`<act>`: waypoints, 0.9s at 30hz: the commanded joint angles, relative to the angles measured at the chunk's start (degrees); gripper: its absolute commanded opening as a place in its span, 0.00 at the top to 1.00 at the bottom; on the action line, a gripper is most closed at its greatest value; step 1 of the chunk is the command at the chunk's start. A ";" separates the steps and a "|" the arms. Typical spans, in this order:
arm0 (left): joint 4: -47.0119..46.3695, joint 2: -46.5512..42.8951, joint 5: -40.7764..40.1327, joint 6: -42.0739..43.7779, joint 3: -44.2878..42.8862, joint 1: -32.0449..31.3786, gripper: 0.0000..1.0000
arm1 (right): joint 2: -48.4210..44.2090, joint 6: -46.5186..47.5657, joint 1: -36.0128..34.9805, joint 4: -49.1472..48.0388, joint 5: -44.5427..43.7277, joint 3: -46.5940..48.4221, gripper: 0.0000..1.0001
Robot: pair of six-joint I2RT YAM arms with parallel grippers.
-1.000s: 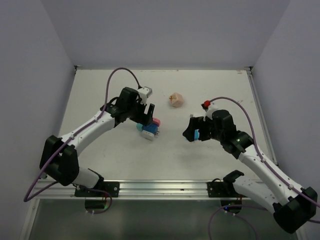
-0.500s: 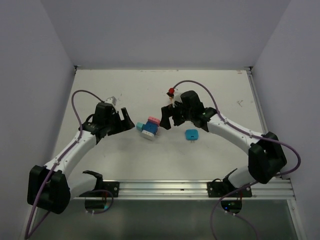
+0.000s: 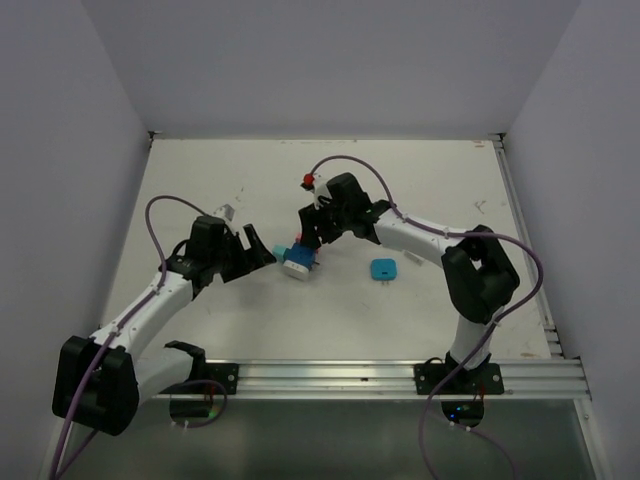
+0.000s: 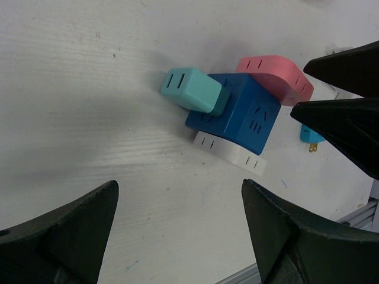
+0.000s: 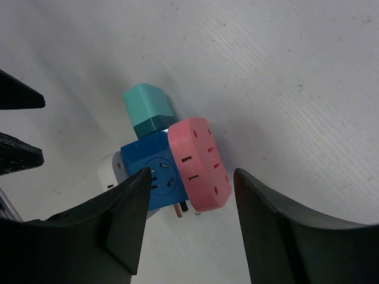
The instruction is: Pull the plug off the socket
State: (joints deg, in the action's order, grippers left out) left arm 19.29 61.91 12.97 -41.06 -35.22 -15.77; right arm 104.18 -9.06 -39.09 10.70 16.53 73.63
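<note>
near the middle of the white surface (image 3: pixel 200 175), a glossy blue cube-shaped plastic socket (image 4: pixel 240 115) is lying with three adapters sticking out of it. a teal block-shaped plug (image 4: pixel 192 90) with two slots in its end face is projecting from one side. a rounded pink plastic plug (image 4: pixel 275 77) with several slot pairs is sitting against another side, and a flat white plug (image 4: pixel 228 152) is lying along a third. in the right wrist view a copper-coloured prong (image 5: pixel 179 209) is showing at the lower edge, between the cube and the pink plug. the right end effector (image 5: pixel 190 177) is hanging over the cluster with its fingers spread, straddling the pink plug and the cube's face without visibly touching either. the left end effector (image 4: pixel 179 195) is standing spread wide just beside the socket, gripping nothing. a small light blue plug (image 3: pixel 382 269) is lying alone on the surface, near the cluster.
</note>
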 commanded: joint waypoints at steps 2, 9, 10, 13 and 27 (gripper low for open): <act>-5.92 1.46 3.28 -2.01 0.77 0.21 0.12 | 1.28 0.54 -0.28 -1.47 2.27 2.66 0.41; -8.83 3.30 5.66 -3.59 0.15 0.13 0.12 | 1.99 -0.61 -0.20 -2.26 1.84 1.35 0.68; -9.00 3.74 6.10 -3.85 0.15 0.04 0.12 | 1.03 -1.04 -0.20 -2.70 1.66 0.30 0.72; -9.44 4.10 6.01 -4.38 0.33 -0.31 0.12 | -1.51 -2.79 -0.20 -3.14 0.61 -1.90 0.85; -9.71 7.08 3.55 -3.77 0.59 -1.63 0.12 | -10.40 -23.88 0.86 -18.94 4.47 -18.41 1.00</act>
State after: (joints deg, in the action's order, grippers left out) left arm 12.38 68.36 17.17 -44.58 -34.76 -17.02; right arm 97.45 -24.77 -38.65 -0.27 18.24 57.67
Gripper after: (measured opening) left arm 0.882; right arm 0.233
